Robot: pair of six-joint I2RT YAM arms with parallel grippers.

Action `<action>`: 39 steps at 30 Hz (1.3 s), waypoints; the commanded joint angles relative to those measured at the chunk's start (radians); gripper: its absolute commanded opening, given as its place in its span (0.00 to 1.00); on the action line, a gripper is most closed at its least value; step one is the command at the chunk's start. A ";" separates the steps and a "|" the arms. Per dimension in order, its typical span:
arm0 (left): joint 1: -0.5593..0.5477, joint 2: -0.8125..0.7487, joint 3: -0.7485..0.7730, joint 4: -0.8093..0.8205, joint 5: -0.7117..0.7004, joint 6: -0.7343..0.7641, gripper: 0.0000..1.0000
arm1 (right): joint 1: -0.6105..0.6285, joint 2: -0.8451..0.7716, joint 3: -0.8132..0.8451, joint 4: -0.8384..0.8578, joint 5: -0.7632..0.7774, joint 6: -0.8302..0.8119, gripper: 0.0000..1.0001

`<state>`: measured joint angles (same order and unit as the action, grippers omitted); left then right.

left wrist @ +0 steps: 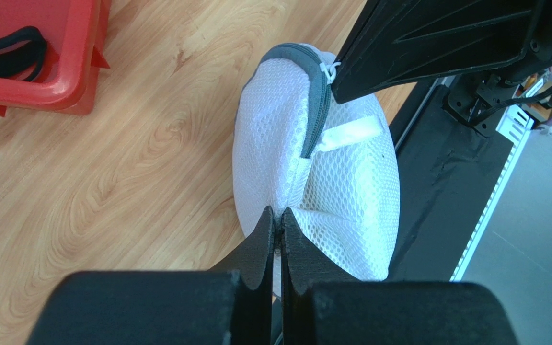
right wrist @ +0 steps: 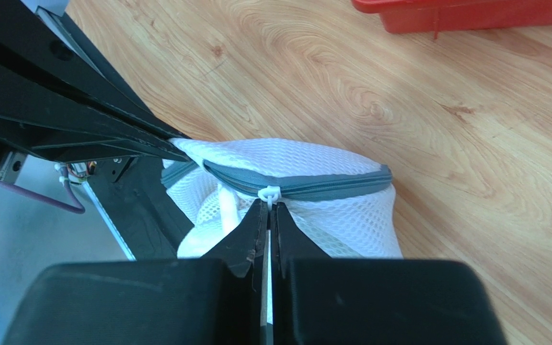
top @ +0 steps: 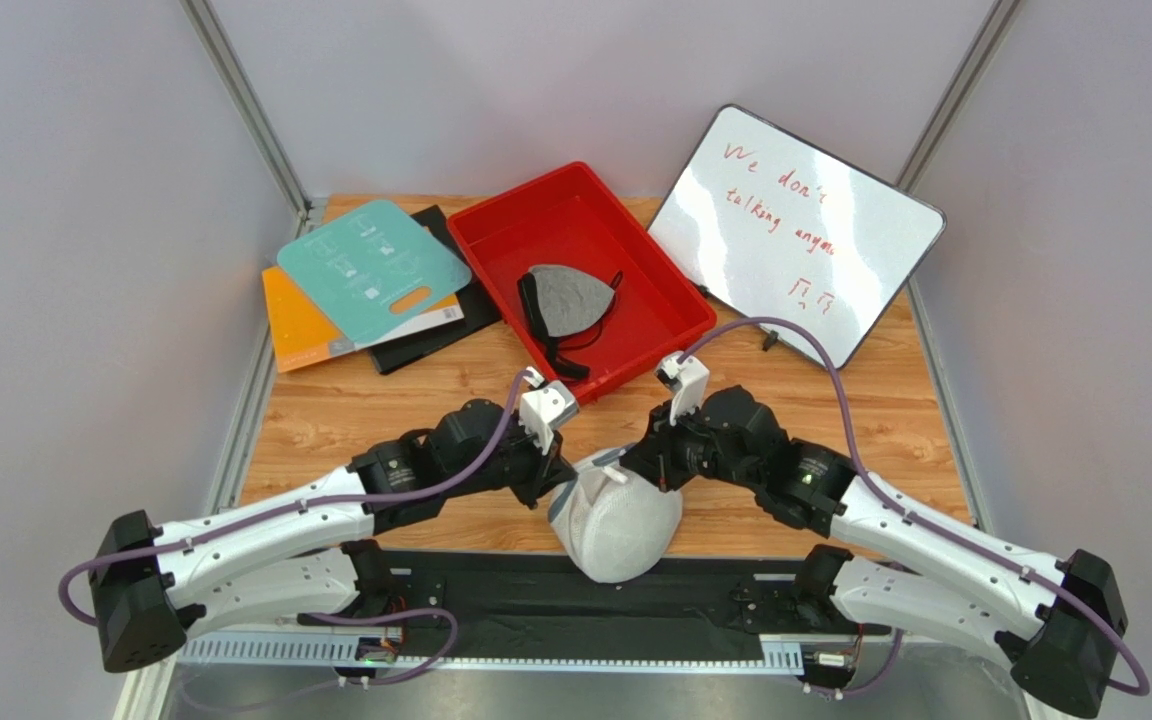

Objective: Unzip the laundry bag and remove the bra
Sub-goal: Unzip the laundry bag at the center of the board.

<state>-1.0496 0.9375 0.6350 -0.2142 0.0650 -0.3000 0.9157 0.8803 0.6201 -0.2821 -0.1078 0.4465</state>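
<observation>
Your round white mesh laundry bag [top: 620, 528] sits at the near edge of the wooden tabletop [top: 868, 405], partly over the black strip [top: 507, 612] along that edge. Its grey zipper band [right wrist: 329, 188] is zipped shut along the stretch you can see. Your left end effector [left wrist: 280, 219] is pinched tight on a fold of the bag's mesh at one side. Your right end effector [right wrist: 269, 208] is closed too, its tips clamped at the small white zipper pull [right wrist: 269, 192] on the band. Farther back stands a red plastic tray [top: 597, 225] holding a grey bra with black straps [top: 567, 297]. Left of the tray lie teal, orange and black folders [top: 372, 270], and right of it leans a whiteboard [top: 793, 225].
</observation>
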 commanded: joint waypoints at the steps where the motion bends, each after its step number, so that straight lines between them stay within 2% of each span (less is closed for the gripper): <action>1: 0.000 -0.051 -0.014 -0.022 -0.040 0.009 0.00 | 0.000 -0.037 0.023 -0.037 0.097 -0.023 0.00; 8: 0.000 -0.094 -0.023 -0.053 -0.062 0.013 0.00 | -0.001 -0.043 0.032 -0.071 0.100 -0.029 0.00; 9: 0.000 -0.095 -0.021 -0.057 -0.063 0.016 0.03 | 0.000 -0.037 0.035 -0.071 0.096 -0.031 0.00; 11: 0.000 -0.091 -0.003 -0.059 -0.053 0.021 0.26 | 0.000 -0.032 0.044 -0.065 0.060 -0.031 0.00; 12: 0.000 -0.083 0.008 -0.054 -0.044 0.028 0.55 | 0.000 -0.030 0.046 -0.059 0.045 -0.032 0.00; 14: 0.000 -0.074 0.046 -0.044 -0.012 0.041 0.74 | 0.008 -0.021 0.052 -0.040 0.000 -0.031 0.00; 15: 0.000 -0.059 0.061 -0.028 -0.002 0.045 0.89 | 0.014 -0.020 0.055 -0.037 -0.006 -0.034 0.00; 20: 0.000 0.041 0.160 0.019 0.079 0.084 0.92 | 0.057 -0.015 0.078 -0.040 -0.006 -0.038 0.00; 25: 0.000 0.153 0.198 0.035 0.088 0.114 0.89 | 0.089 -0.032 0.081 -0.043 -0.006 -0.034 0.00; 28: 0.000 0.172 0.195 0.042 0.099 0.121 0.86 | 0.089 -0.052 0.076 -0.052 -0.006 -0.028 0.00; 32: 0.000 0.172 0.169 0.062 0.111 0.113 0.75 | 0.089 -0.067 0.076 -0.063 0.002 -0.032 0.00; 37: 0.000 0.164 0.123 0.090 0.139 0.087 0.72 | 0.089 -0.066 0.081 -0.066 0.007 -0.034 0.00; 39: 0.000 0.165 0.111 0.108 0.151 0.081 0.67 | 0.089 -0.064 0.082 -0.065 0.008 -0.035 0.00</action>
<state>-1.0485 1.1183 0.7723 -0.1699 0.1703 -0.2161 1.0004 0.8295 0.6540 -0.3618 -0.0990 0.4217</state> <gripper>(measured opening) 0.708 0.006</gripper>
